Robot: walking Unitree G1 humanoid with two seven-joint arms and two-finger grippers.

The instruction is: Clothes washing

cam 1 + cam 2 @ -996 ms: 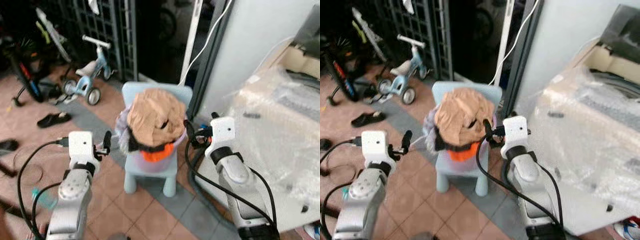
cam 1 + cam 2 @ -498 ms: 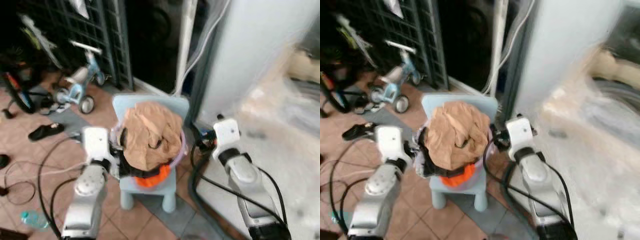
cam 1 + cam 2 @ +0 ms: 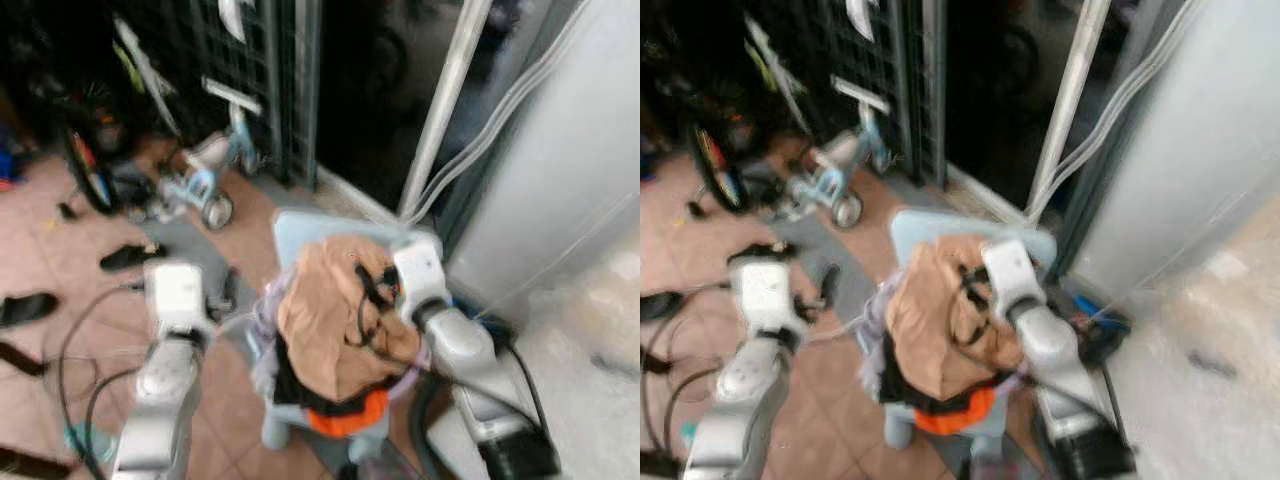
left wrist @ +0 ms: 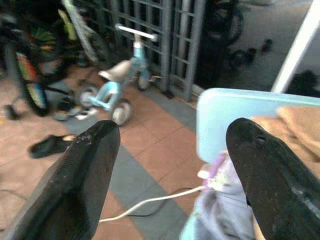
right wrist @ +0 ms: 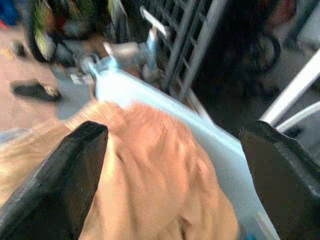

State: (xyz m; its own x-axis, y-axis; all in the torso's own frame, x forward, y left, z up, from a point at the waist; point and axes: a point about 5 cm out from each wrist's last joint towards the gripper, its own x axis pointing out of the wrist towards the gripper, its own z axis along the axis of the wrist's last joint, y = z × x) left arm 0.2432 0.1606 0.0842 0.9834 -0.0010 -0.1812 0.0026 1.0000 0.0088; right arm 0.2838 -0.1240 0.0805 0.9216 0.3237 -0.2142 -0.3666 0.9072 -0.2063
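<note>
Right tool [image 5: 170,150] spread wide over tan cloth [image 3: 330,310]; tricycle [image 3: 215,165] stands well behind.

I see a tan cloth [image 3: 330,320] on top of the pile, with an orange piece [image 3: 345,420] and a pale purple one [image 4: 217,220] under it. The chair [image 4: 235,117] is light blue. The floor [image 4: 150,150] has terracotta tiles with grey strips. My fingers [image 4: 85,185] are black.

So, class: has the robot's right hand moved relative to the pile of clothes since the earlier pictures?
Yes. The right hand moved from beside the blue chair to over the tan garment.
</note>
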